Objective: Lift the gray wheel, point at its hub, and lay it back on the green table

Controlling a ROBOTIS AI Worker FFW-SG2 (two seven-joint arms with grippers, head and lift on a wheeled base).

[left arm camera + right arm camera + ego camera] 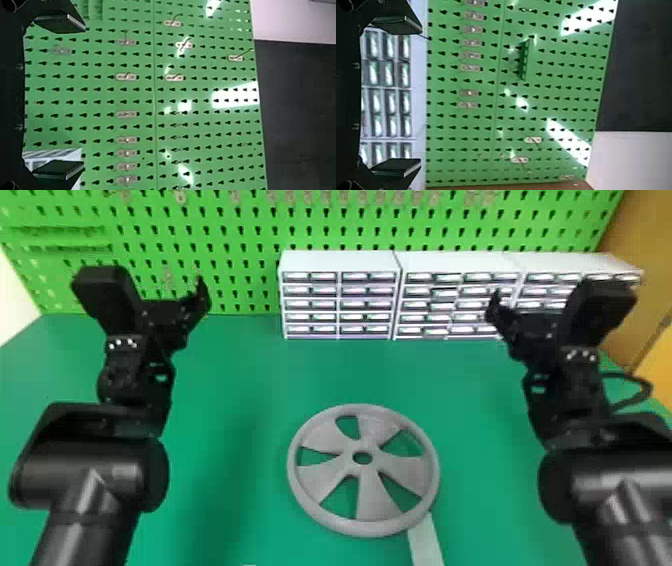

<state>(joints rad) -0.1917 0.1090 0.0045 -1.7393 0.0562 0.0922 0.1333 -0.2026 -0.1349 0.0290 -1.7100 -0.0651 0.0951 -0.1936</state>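
Lying flat on the green counter (240,390), the gray wheel (370,495) is between the two arms, closer to the robot than the cabs. at the back. Its hub (362,468), w/ a round hole, faces up, and around it are openings where the green surface is seen. A pale strip (426,542) goes from the wheel's near rim, on the right side, to the bottom edge of the head view. The L gripper (152,280) is raised on the left, in front of the green pegboard (240,240); its fingers are wide apart w/ nothing between them. The R gripper (552,290) is raised on the right, before the white drawer cabs. (340,302), and its fingers are also wide apart, holding nothing. Both are well apart from the wheel. The cabs. stand side by side along the rear of the counter, from approx. the middle to the right. In the L wrist view, small metal plates (126,77), some w/ hooks, are on the pegboard; in the R wrist view, a small green rack (524,59) is also there. A black cable (637,377) makes a loop beside the R arm.
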